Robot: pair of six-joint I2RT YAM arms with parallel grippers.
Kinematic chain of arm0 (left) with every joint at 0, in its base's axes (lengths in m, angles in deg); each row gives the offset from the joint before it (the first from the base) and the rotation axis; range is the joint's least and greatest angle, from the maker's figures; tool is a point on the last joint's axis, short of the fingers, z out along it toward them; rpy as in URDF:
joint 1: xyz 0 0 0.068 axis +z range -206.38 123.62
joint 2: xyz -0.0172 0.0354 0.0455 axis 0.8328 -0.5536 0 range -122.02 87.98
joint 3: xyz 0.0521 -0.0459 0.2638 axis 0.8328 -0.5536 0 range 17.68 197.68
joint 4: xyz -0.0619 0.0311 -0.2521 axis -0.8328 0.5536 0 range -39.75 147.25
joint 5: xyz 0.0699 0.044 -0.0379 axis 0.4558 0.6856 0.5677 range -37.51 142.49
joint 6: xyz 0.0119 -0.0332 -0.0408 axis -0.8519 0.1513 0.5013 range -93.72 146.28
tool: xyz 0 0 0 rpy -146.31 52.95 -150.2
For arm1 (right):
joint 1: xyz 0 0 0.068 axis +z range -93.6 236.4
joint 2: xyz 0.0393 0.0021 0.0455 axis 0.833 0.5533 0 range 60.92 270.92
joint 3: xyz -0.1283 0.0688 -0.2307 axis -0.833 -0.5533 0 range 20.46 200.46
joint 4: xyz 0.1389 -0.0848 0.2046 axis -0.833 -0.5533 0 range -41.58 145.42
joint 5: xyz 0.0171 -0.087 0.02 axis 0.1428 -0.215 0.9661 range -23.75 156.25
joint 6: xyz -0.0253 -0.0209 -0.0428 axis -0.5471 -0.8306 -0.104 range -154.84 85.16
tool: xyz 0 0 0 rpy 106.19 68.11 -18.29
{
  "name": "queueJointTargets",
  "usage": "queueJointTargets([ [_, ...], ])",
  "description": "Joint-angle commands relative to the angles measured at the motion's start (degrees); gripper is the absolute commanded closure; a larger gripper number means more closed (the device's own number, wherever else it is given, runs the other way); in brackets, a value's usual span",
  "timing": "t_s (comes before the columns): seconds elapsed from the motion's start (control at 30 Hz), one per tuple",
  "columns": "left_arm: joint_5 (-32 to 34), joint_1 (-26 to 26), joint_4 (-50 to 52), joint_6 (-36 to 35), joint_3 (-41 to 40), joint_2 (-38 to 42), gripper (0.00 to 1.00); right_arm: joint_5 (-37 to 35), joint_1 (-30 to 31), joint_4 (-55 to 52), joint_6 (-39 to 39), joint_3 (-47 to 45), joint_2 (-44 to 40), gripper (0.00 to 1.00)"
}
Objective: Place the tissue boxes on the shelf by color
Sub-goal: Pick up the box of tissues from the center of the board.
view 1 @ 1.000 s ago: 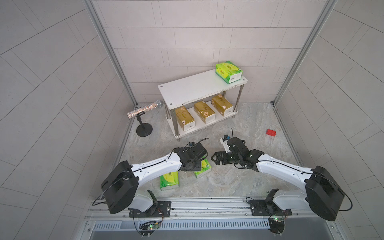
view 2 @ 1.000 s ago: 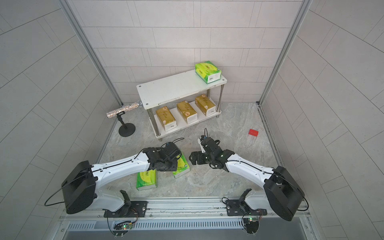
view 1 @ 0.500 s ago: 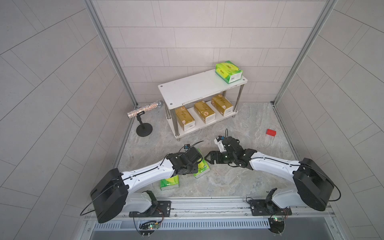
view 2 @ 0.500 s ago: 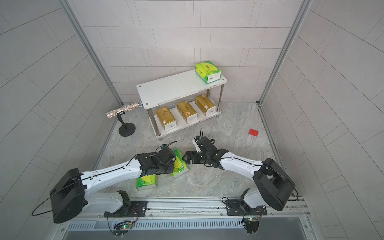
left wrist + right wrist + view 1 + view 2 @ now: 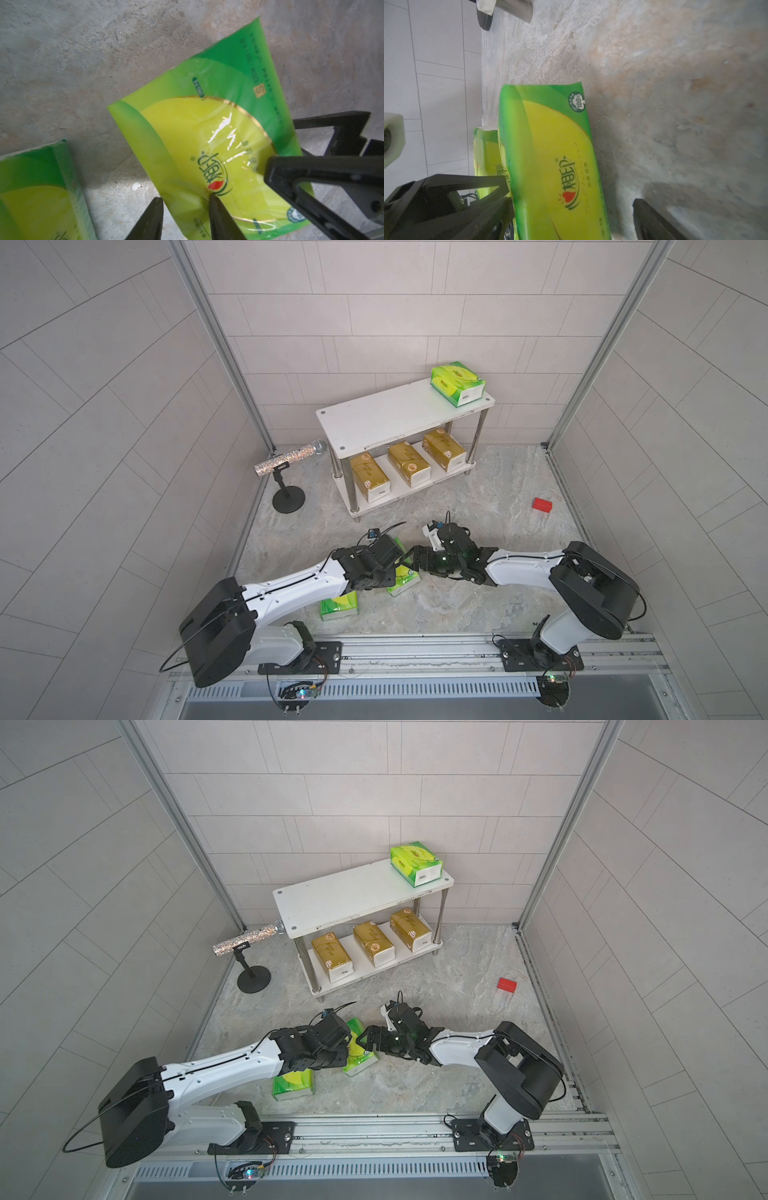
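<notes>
Pale tiled walls enclose a grey marbled bench [image 5: 498, 489]. There the left claw [image 5: 185, 207] is clenched on the edge of a green pack [image 5: 405, 583], while the right claw [image 5: 572, 200] stands released, its fingers either side of the same pack. A second green pack [image 5: 338, 605] lies just beside, partly under the left arm. On the shelf [image 5: 374, 423], a third green pack [image 5: 457, 383] sits at one end of the top board; three gold packs [image 5: 408, 464] line the lower board.
</notes>
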Motion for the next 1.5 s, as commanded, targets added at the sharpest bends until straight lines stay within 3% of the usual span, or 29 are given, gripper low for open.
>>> queueJointTargets([
  [0.0,2.71,1.15,7.82,-0.92,-3.00,-1.65,0.57,3.08,0.37,9.31,4.88,-2.10,2.65,0.06],
  [0.27,2.40,1.53,7.94,-1.56,-2.90,-2.17,0.57,4.93,0.90,18.86,9.75,-3.47,6.71,0.14],
  [0.5,2.54,1.89,9.04,-2.65,-0.42,-2.76,0.56,4.44,0.94,16.78,9.96,-3.27,4.96,0.27],
  [0.77,7.64,2.25,18.95,-6.22,11.78,0.41,0.35,3.79,-1.50,10.56,7.17,-1.89,-0.24,0.33],
  [0.9,12.47,2.38,24.43,-7.50,18.66,3.73,0.28,4.00,-3.92,2.96,3.39,-0.66,-4.99,0.33],
  [1.07,17.44,2.99,28.26,-9.52,21.99,7.26,0.25,5.13,-7.74,-15.54,-5.62,4.40,-14.25,0.34],
  [1.3,17.20,5.90,29.09,-11.40,20.28,7.78,0.24,3.01,-16.11,-33.57,-13.02,11.31,-27.20,0.33],
  [1.47,16.31,6.18,27.95,-12.11,19.15,6.33,0.24,0.84,-18.81,-44.51,-19.30,20.26,-30.49,0.33],
])
